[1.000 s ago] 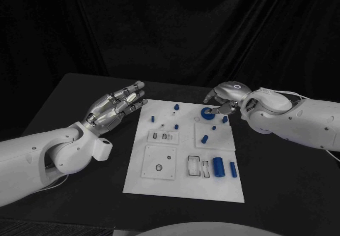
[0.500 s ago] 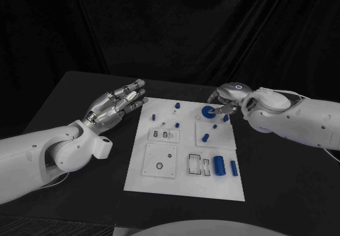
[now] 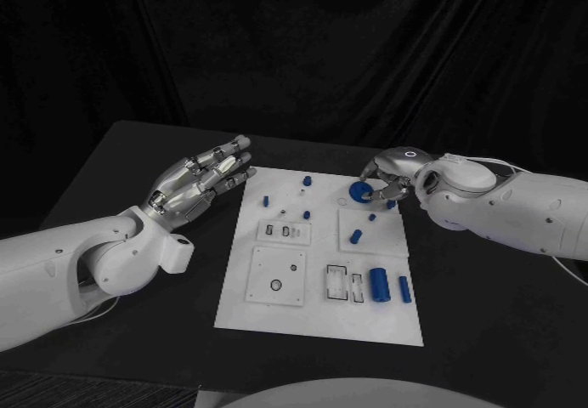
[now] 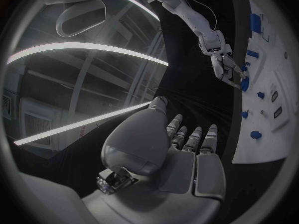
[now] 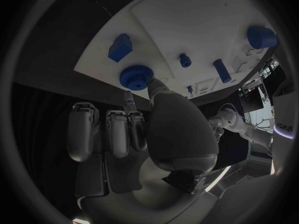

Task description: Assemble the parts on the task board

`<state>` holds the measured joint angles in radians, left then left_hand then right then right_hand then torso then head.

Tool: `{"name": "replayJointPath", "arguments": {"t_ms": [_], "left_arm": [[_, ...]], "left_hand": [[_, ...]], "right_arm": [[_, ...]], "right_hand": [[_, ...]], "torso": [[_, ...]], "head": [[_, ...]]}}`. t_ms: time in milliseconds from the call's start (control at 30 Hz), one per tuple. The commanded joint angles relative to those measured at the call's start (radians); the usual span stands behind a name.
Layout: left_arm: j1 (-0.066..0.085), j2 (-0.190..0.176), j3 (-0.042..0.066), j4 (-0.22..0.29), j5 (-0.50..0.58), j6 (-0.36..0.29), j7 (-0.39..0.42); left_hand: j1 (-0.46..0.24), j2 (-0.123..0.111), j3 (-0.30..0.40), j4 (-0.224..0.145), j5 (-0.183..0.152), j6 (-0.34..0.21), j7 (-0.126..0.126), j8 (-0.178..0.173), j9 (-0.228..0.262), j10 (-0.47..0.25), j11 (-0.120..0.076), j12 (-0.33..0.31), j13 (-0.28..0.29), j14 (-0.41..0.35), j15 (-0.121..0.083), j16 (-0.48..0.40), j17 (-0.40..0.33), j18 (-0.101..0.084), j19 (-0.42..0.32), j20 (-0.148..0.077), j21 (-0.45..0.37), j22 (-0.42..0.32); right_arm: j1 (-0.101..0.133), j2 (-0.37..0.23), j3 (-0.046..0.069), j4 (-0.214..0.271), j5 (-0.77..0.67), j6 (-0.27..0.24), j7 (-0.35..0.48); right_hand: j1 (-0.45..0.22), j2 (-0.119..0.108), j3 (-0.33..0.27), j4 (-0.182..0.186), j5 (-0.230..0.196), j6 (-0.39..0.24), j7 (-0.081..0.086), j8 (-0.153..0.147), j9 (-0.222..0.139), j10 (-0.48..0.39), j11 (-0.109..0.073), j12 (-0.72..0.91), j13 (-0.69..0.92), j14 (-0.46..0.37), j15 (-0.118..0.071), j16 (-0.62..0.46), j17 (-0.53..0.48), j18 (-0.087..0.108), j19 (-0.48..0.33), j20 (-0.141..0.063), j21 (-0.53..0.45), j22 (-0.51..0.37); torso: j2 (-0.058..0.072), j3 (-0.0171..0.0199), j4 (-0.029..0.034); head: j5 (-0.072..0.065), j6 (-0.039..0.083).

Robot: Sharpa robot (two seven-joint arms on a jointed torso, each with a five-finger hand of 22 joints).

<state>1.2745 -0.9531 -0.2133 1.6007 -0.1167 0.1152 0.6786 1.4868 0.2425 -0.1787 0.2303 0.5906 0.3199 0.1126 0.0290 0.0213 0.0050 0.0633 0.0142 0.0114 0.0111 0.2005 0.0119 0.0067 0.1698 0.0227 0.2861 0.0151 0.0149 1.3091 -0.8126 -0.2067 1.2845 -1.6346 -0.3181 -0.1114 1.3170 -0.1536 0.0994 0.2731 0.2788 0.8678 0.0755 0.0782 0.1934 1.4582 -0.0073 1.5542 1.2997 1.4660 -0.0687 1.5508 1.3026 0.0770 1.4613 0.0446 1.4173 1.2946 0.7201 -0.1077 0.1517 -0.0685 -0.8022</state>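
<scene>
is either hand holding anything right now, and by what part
The right hand is reaching around the round blue gear-like part, not yet gripping it, at the task board's far edge. The left hand holds nothing.

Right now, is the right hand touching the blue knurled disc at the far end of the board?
Touching. In the right wrist view a fingertip of the right hand presses against the rim of the blue disc, with no gap between them.

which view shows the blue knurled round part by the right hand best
The right wrist view: the blue round part is close, with ridged rim visible and the right hand touching it. The head view shows it small; the left wrist view, a distant speck.
</scene>
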Motion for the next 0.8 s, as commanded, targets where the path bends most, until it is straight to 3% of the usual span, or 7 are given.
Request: {"name": "replayJointPath", "arguments": {"t_ms": [33, 267, 467, 633, 800], "left_arm": [[-0.001, 0.001, 0.001, 0.001, -0.001, 0.017, 0.056], [-0.001, 0.001, 0.001, 0.000, -0.001, 0.020, 0.055], [-0.002, 0.002, 0.001, 0.000, -0.001, 0.022, 0.054], [-0.002, 0.001, 0.001, 0.000, -0.001, 0.024, 0.053], [-0.002, 0.001, 0.001, -0.002, -0.001, 0.025, 0.053]], "left_hand": [[0.009, 0.001, 0.036, -0.001, 0.018, -0.004, 0.000, 0.011, 0.017, -0.005, 0.013, -0.014, -0.011, 0.000, 0.009, 0.017, 0.003, -0.012, 0.007, 0.005, 0.012, 0.003], [0.009, 0.001, 0.036, -0.001, 0.018, -0.004, 0.000, 0.011, 0.017, -0.005, 0.013, -0.014, -0.011, 0.000, 0.009, 0.017, 0.003, -0.012, 0.008, 0.005, 0.013, 0.003], [0.009, 0.001, 0.037, -0.001, 0.018, -0.004, 0.000, 0.011, 0.017, -0.005, 0.014, -0.014, -0.011, 0.000, 0.010, 0.017, 0.003, -0.013, 0.008, 0.005, 0.013, 0.003], [0.009, 0.001, 0.037, -0.001, 0.018, -0.004, 0.000, 0.011, 0.017, -0.005, 0.014, -0.014, -0.011, 0.000, 0.010, 0.017, 0.003, -0.013, 0.008, 0.005, 0.013, 0.003], [0.009, 0.001, 0.038, -0.002, 0.019, -0.006, 0.000, 0.010, 0.016, -0.005, 0.014, -0.014, -0.011, 0.000, 0.010, 0.017, 0.003, -0.013, 0.008, 0.005, 0.013, 0.004]], "right_arm": [[-0.005, 0.006, 0.000, -0.012, -0.001, 0.019, -0.025], [-0.011, 0.020, 0.000, -0.032, -0.001, 0.025, -0.020], [-0.017, 0.030, 0.000, -0.046, -0.001, 0.028, -0.013], [-0.021, 0.033, 0.000, -0.050, -0.001, 0.021, 0.003], [-0.023, 0.031, 0.000, -0.048, -0.001, 0.008, 0.018]], "right_hand": [[-0.004, 0.023, 0.017, 0.000, 0.014, -0.009, 0.004, -0.013, 0.009, 0.113, -0.002, 0.017, 0.271, 0.105, 0.003, 0.020, 0.268, -0.031, -0.002, 0.001, 0.006, 0.166], [0.004, 0.030, 0.021, -0.007, 0.021, 0.006, 0.007, -0.004, 0.013, 0.113, 0.001, 0.017, 0.271, 0.105, 0.005, 0.020, 0.268, -0.031, -0.004, 0.003, 0.004, 0.167], [0.003, 0.044, 0.027, -0.014, 0.064, 0.044, 0.007, 0.015, 0.027, 0.113, 0.002, 0.017, 0.271, 0.105, 0.007, 0.020, 0.268, -0.029, -0.007, 0.006, -0.001, 0.166], [0.013, 0.066, 0.051, -0.033, 0.176, 0.114, -0.004, 0.049, 0.058, 0.113, -0.008, 0.017, 0.271, 0.105, 0.000, 0.020, 0.268, -0.029, -0.008, 0.000, -0.004, 0.169], [0.022, 0.072, 0.069, -0.064, 0.245, 0.169, -0.019, 0.086, 0.106, 0.113, -0.020, 0.017, 0.271, 0.105, -0.012, 0.020, 0.268, -0.029, -0.006, -0.011, -0.004, 0.173]], "torso": [[0.000, 0.0000, -0.0002], [0.000, 0.0001, -0.0004], [0.000, 0.0003, 0.0000], [0.000, 0.0001, 0.0000], [0.000, 0.0003, 0.0001]], "head": [[0.001, -0.001], [-0.001, -0.004], [0.001, -0.006], [0.002, -0.007], [0.001, -0.008]]}}
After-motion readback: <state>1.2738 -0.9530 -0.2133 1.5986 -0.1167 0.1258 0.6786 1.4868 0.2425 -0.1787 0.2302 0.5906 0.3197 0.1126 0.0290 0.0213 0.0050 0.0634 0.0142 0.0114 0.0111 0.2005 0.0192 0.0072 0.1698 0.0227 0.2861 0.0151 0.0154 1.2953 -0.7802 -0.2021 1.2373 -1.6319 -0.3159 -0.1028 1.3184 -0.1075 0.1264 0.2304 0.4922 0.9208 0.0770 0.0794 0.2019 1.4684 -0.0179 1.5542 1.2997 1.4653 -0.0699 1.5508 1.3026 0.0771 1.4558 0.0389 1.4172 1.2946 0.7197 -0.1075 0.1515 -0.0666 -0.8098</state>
